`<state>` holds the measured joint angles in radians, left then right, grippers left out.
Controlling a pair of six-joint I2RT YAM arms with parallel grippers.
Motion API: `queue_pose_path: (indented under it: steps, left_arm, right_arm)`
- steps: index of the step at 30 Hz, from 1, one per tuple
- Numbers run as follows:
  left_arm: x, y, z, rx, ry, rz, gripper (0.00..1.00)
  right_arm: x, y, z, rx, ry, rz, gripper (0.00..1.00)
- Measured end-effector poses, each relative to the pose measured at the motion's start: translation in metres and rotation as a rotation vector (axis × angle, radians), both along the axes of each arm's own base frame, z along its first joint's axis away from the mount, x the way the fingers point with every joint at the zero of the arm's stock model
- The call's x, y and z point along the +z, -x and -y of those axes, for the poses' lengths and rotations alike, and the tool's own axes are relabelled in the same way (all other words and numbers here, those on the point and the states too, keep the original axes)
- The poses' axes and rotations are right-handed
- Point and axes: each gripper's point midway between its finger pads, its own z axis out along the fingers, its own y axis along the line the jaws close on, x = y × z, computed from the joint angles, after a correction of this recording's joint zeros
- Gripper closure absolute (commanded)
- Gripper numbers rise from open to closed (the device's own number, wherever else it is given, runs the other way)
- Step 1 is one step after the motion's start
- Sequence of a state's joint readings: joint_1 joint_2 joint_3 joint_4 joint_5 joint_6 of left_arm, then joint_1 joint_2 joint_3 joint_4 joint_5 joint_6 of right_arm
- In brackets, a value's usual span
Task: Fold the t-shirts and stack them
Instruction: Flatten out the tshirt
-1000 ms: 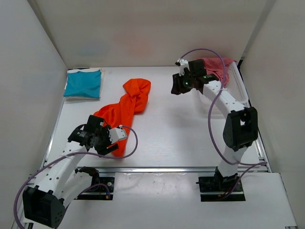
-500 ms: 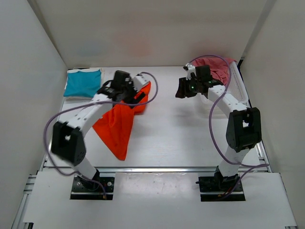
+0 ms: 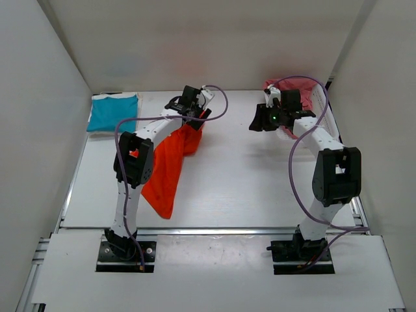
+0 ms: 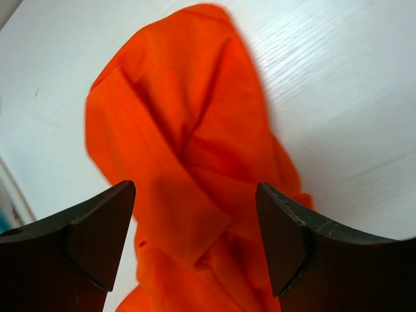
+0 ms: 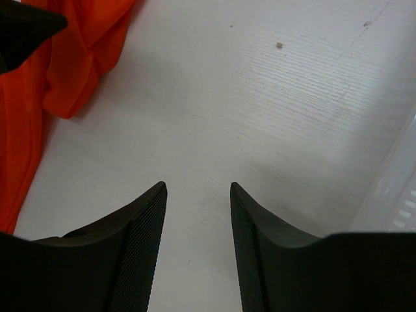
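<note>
Two arms reach over the far half of the table (image 3: pixel 240 175), well apart from one another. The left gripper (image 3: pixel 197 114) hangs above the far, bunched end of the orange t-shirt (image 3: pixel 170 166), which trails from there in a long crumpled band toward the near left side of the table. In the wrist view the left gripper (image 4: pixel 195 188) has its fingers (image 4: pixel 97 227) spread wide, with the orange t-shirt (image 4: pixel 175 117) lying rumpled on the table below them and nothing pinched. The right gripper (image 3: pixel 255 122) hovers just beside the white mesh basket (image 3: pixel 327 123), where the pinkish-red t-shirt (image 3: pixel 304 90) sits heaped; its own camera shows the right gripper (image 5: pixel 197 188) parted over bare tabletop (only a narrow gap, but nothing in it), with the orange t-shirt (image 5: pixel 58 71) off to one side. The teal-blue t-shirt (image 3: pixel 114 114) lies folded flat in the far left corner.
</note>
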<state>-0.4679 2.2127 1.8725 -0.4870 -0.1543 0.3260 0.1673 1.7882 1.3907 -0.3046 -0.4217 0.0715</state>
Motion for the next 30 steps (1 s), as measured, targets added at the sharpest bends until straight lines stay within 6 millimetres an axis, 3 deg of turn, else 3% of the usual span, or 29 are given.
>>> queue_pose_path:
  steps: [4,8,10,12,13,15,18,21,24,26,30]
  left_arm:
    - [0.001,0.000,-0.021,0.076,-0.028,0.006,0.14]
    - [-0.010,0.016,-0.038,0.109,-0.094,-0.017,0.14]
    - [-0.016,0.020,-0.042,0.113,-0.122,-0.033,0.20]
    - [-0.020,0.023,-0.044,0.117,-0.140,-0.055,0.43]
    - [-0.022,0.022,-0.044,0.118,-0.143,-0.063,0.49]
    - [-0.026,0.019,-0.042,0.112,-0.148,-0.071,0.75]
    - [-0.030,0.023,-0.039,0.072,-0.153,-0.093,0.94]
    - [-0.035,0.029,-0.031,0.000,-0.151,-0.097,1.00]
    - [-0.042,0.060,-0.014,-0.135,-0.155,-0.140,1.00]
    - [-0.041,0.087,0.009,-0.257,-0.131,-0.172,1.00]
    - [-0.017,0.155,0.056,-0.531,-0.051,-0.215,1.00]
  right_arm:
    - [-0.001,0.001,-0.001,0.008,-0.010,-0.004,0.52]
    - [0.002,0.000,-0.004,0.019,-0.023,0.010,0.52]
    - [0.003,0.000,-0.006,0.026,-0.027,0.012,0.52]
    - [0.003,0.001,-0.007,0.030,-0.029,0.012,0.54]
    - [0.003,0.001,-0.008,0.032,-0.029,0.013,0.55]
    - [0.003,0.001,-0.008,0.033,-0.029,0.014,0.59]
    - [0.003,0.002,-0.011,0.040,-0.028,0.016,0.62]
    - [-0.002,0.005,-0.012,0.045,-0.020,0.012,0.66]
    - [-0.010,0.015,-0.011,0.048,-0.009,-0.006,0.68]
    - [-0.014,0.022,-0.009,0.049,-0.001,-0.017,0.68]
    - [-0.018,0.028,0.006,0.015,0.025,-0.026,0.66]
